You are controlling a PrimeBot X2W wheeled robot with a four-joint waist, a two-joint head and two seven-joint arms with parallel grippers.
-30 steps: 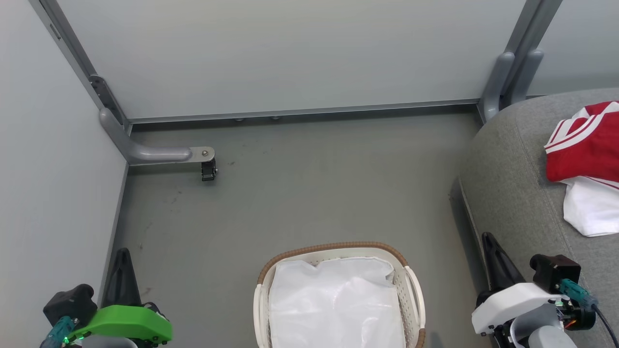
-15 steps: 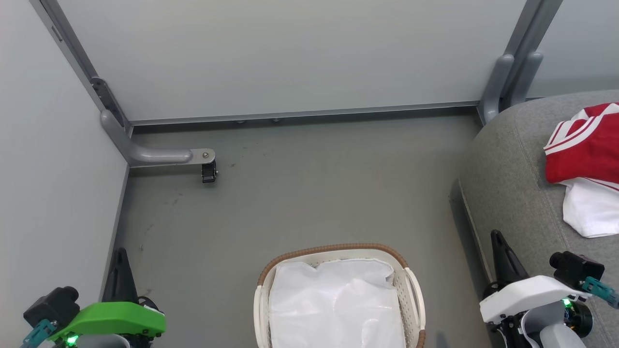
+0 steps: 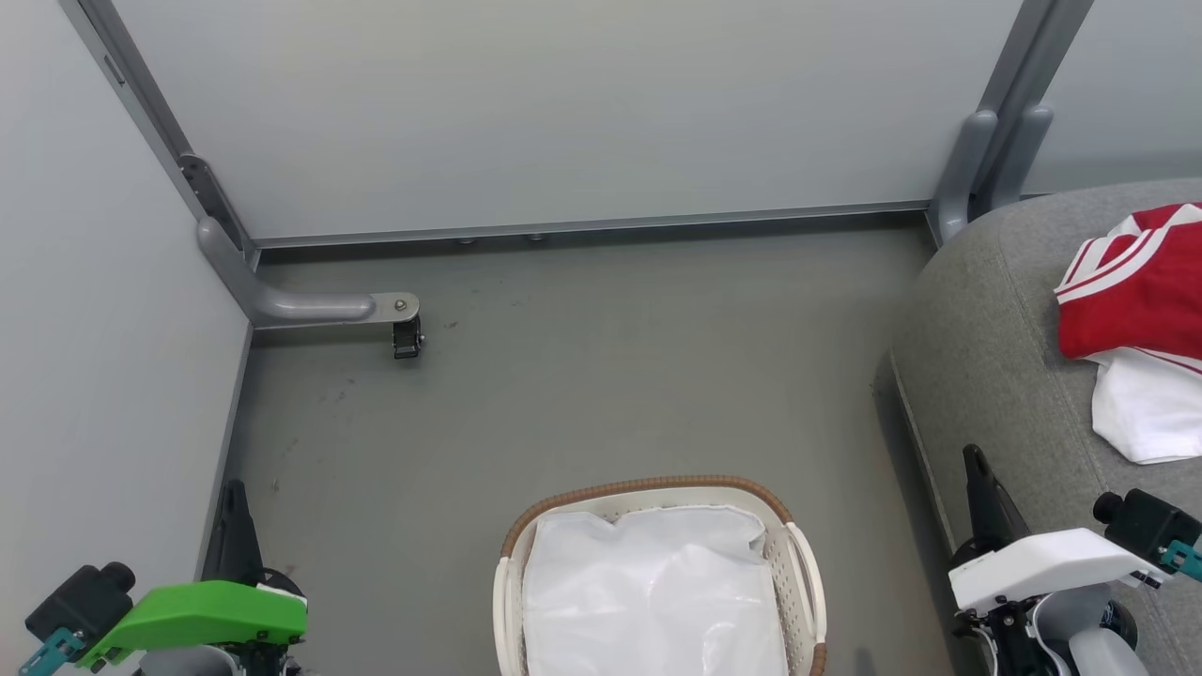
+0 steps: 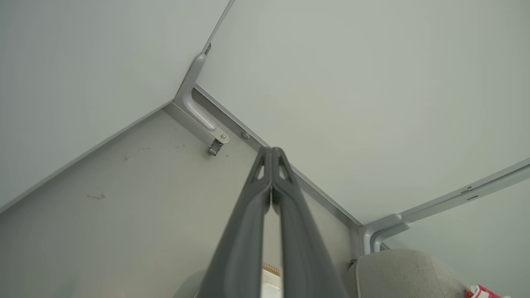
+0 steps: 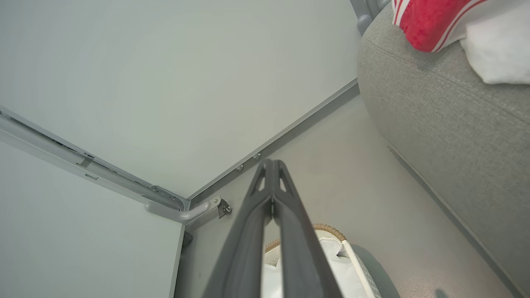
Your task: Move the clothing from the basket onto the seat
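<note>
Head overhead; basket (image 3: 648,485) in all views

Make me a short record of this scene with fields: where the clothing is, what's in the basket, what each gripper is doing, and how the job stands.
location: the red and white clothing lies on the seat
container: the basket stands on the floor, apart from the seat
contents: a glossy white liner sheet; no garments in the part shown
left: left gripper shut, holding nothing
right: right gripper shut, holding nothing
status: the move does not look done
</note>
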